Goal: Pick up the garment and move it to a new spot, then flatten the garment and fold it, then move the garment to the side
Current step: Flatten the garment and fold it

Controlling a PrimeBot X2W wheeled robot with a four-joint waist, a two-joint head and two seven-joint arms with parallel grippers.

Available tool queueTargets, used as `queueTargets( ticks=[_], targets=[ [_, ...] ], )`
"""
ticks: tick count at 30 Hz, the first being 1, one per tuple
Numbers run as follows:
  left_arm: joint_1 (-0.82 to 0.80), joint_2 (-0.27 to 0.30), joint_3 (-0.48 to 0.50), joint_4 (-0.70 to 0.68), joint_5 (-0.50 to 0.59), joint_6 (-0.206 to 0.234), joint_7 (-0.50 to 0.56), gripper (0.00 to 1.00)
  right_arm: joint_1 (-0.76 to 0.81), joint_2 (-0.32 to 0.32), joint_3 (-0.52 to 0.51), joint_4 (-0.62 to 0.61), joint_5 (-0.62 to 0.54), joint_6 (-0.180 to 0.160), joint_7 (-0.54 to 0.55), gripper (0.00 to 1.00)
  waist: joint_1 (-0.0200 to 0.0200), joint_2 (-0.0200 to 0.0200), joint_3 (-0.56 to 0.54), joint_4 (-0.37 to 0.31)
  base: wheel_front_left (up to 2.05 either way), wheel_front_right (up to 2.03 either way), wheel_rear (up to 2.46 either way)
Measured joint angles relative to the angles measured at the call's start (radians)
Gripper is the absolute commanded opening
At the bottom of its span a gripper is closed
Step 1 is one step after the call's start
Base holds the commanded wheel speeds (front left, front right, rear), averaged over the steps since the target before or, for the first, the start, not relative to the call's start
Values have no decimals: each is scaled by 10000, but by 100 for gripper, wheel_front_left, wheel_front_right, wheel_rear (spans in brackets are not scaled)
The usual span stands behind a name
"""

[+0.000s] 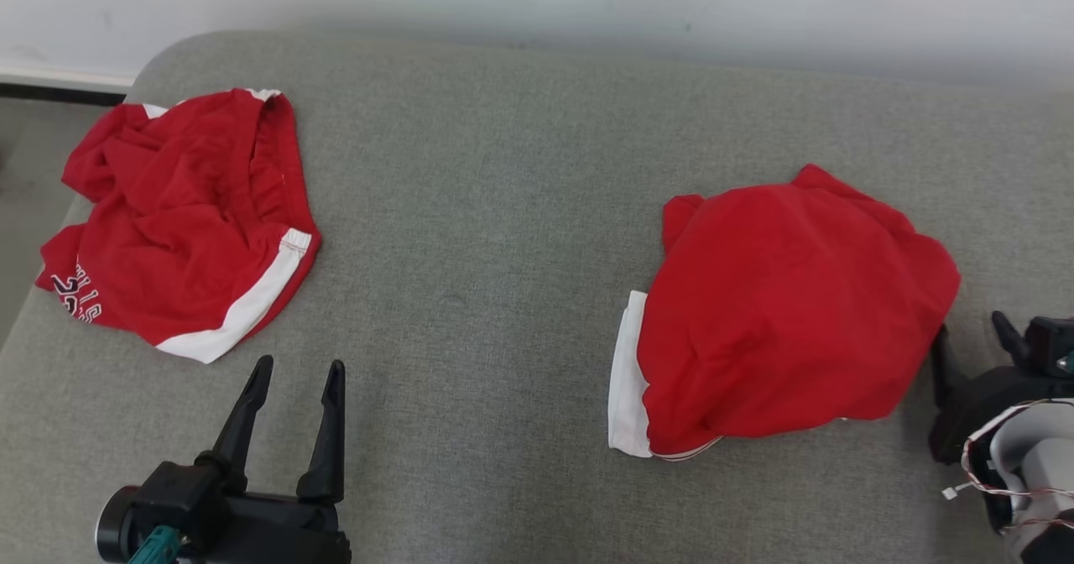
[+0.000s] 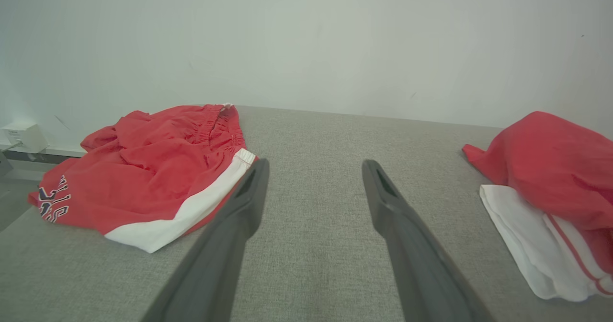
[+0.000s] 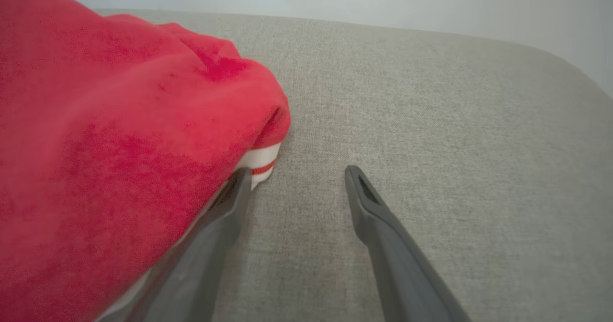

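You have two red garments on the grey padded surface (image 1: 503,237), well apart. In the head view, the red shorts (image 1: 180,220) lie at about 10 o'clock, near the surface's far left corner. They are crumpled and half spread, with the gathered elastic waistband at their 1 o'clock side, a broad white stripe along their 5 o'clock edge, and dark white-outlined lettering at their 8 o'clock corner. The second garment (image 1: 789,312) sits at about 4 o'clock, bundled into a smooth rounded mound. A white panel with thin red stripes sticks out from under it at its 8 o'clock side, flat on the surface.
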Motion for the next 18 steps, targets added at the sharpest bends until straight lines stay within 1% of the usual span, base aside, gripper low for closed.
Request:
queueTargets(
  ticks=[6, 14, 15, 16, 17, 18],
  targets=[
    [-202, -96, 46, 123, 82, -98, 0, 100, -596, 316, 692, 867, 313, 0, -399, 100, -1, 0, 303, 186, 0, 0, 0],
    [-342, -207, -27, 291, 184, -221, 0, 100, -1229, 512, 1377, 1839, 721, -29, -594, 100, -3, -1, 328, 379, 0, 0, 0],
    [-383, -211, -36, 313, 186, -247, 0, 100, -1287, 523, 1440, 1933, 784, -29, -612, 63, -3, -1, 339, 416, 0, 0, 0],
    [-425, -217, -38, 328, 186, -249, 0, 100, -1341, 527, 1492, 2002, 830, -29, -629, 15, -3, -1, 351, 452, 0, 0, 0],
    [-446, -224, -29, 341, 188, -255, 0, 100, -1400, 535, 1546, 2059, 894, -29, -660, 0, -3, -1, 364, 485, 0, 0, 0],
    [-448, -228, -17, 359, 190, -255, 0, 100, -1451, 548, 1590, 2107, 945, -27, -692, 0, -3, 0, 376, 516, 0, 0, 0]
  ],
)
